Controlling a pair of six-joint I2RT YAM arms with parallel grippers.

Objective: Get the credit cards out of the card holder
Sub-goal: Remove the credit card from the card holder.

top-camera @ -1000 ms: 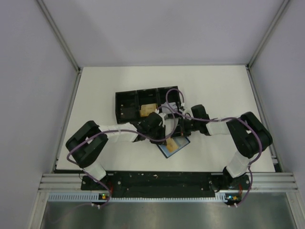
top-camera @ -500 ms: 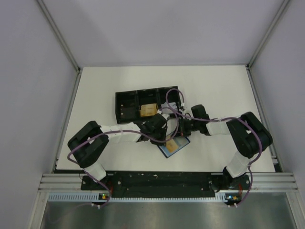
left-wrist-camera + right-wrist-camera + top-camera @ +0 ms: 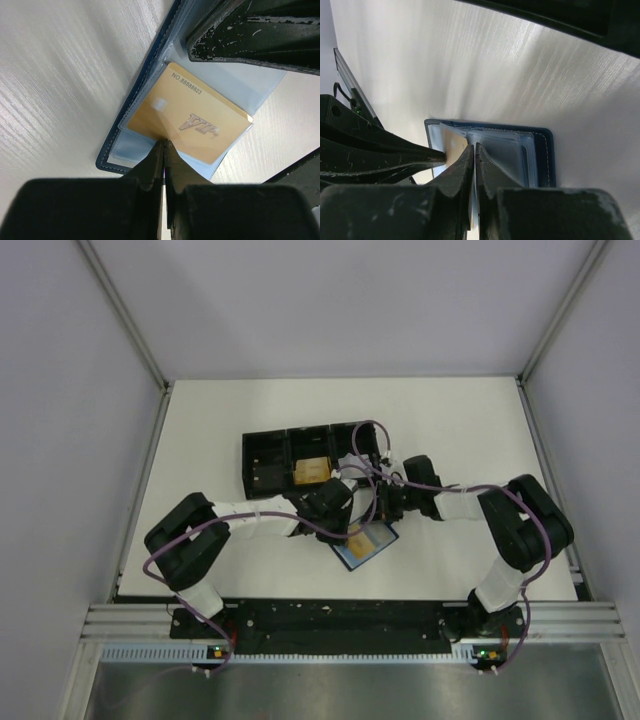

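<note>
The left gripper is pinching its jaws shut on the edge of a gold card. The card is lying face up on the pale inside of the open holder, with "VIP" and a number showing. One corner is poking past the clear sleeve. Whether the rest of the card is sitting in a pocket or only on top is hard to make out.

The right gripper is reaching in from the right, jaws pressed together with no gap, tips down on the holder's clear sleeves just beside the card. Its own fingers are covering the spot, so I cannot tell whether it is nipping a sleeve or only pressing on it. From this wrist the left gripper's fingers are showing as a dark wedge with its point meeting the card's edge.

The holder is lying open and flat on the table, near the middle, just nearer than the black tray and a little to its right. In the tray's middle compartment a second card is lying flat.

From above, both wrists and their cables are crowding over the holder's far part, hiding both sets of fingertips. Only the holder's near half and much of the card are showing there.
</note>
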